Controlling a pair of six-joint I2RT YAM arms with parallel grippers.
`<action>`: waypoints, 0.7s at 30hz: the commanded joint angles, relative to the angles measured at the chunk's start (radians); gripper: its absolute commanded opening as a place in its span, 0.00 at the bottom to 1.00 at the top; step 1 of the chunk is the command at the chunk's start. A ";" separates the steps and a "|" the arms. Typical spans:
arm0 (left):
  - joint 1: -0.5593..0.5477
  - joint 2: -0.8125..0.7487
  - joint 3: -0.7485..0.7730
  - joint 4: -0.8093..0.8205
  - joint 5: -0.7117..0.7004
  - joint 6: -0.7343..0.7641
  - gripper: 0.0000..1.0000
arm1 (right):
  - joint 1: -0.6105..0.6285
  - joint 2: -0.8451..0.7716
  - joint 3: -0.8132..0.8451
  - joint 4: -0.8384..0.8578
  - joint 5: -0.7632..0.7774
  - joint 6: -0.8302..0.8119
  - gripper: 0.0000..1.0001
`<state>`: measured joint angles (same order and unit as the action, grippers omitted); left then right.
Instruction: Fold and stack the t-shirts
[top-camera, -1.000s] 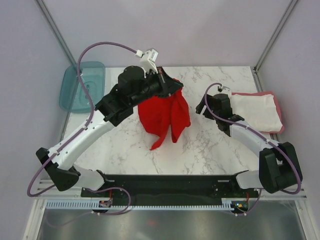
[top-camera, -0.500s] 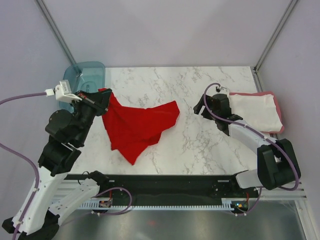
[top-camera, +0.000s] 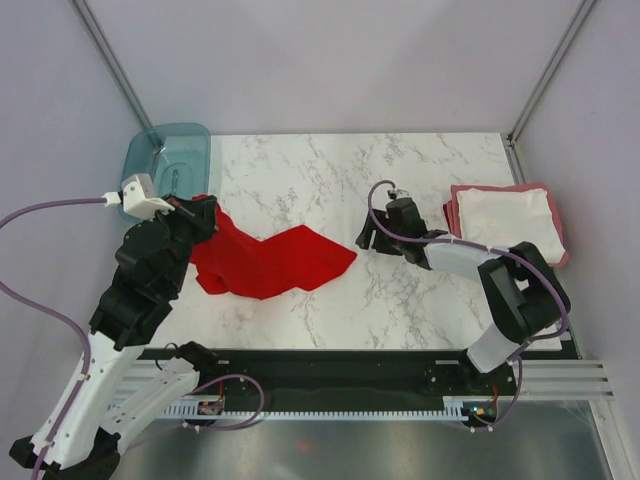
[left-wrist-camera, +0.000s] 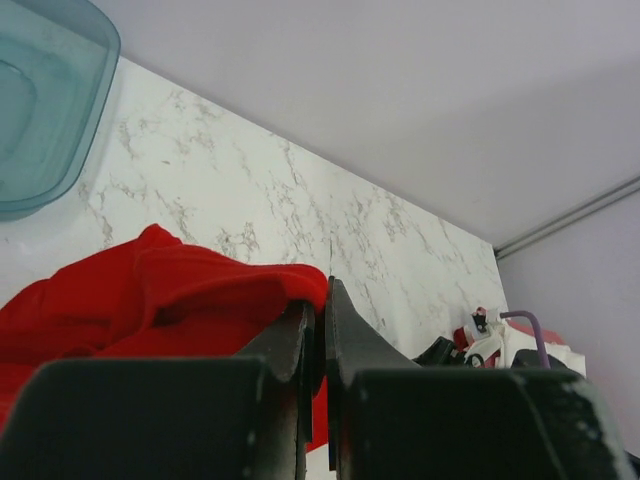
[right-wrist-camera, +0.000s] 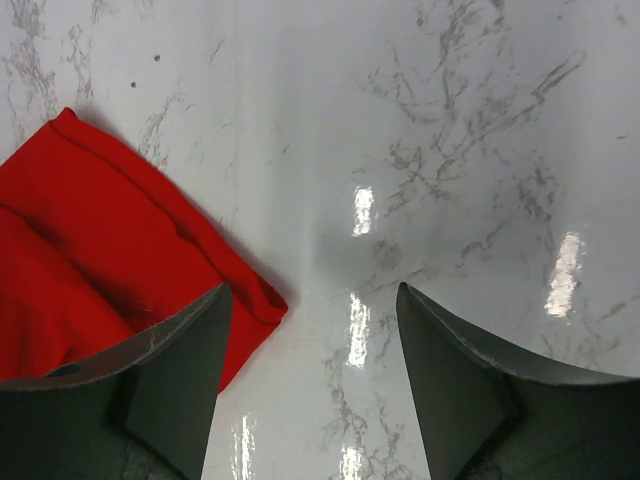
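Item: red t-shirt (top-camera: 270, 262), lying rumpled from the table's (top-camera: 300, 170) centre toward 9 o'clock. Its 9 o'clock end is pinched by the left gripper (top-camera: 203, 215), jaws pressed together. The right gripper (right-wrist-camera: 312, 300) is held spread beside the 3 o'clock corner, nothing gripped. The white t-shirt (top-camera: 505, 222) is stacked on the pinkish-red t-shirt (top-camera: 560, 255) at 3 o'clock. Step judged: spreading flat. Next, that corner is to be grasped and drawn taut.

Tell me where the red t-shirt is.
Top view: the red t-shirt lies left of centre, its left end pinched in the left gripper, its right corner beside the right gripper.
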<state>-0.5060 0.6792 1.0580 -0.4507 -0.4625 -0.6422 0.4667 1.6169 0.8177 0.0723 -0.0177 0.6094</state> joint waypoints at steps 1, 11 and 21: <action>0.004 -0.026 0.002 0.032 -0.085 0.039 0.02 | 0.042 0.018 0.047 0.038 -0.022 0.019 0.75; 0.007 0.017 0.025 0.030 -0.123 0.085 0.02 | 0.145 0.063 0.074 -0.048 0.038 0.015 0.68; 0.041 0.088 0.049 0.032 -0.070 0.067 0.02 | 0.161 0.149 0.158 -0.106 0.093 0.009 0.24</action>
<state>-0.4747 0.7559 1.0595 -0.4564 -0.5400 -0.5926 0.6205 1.7611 0.9318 0.0040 0.0299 0.6174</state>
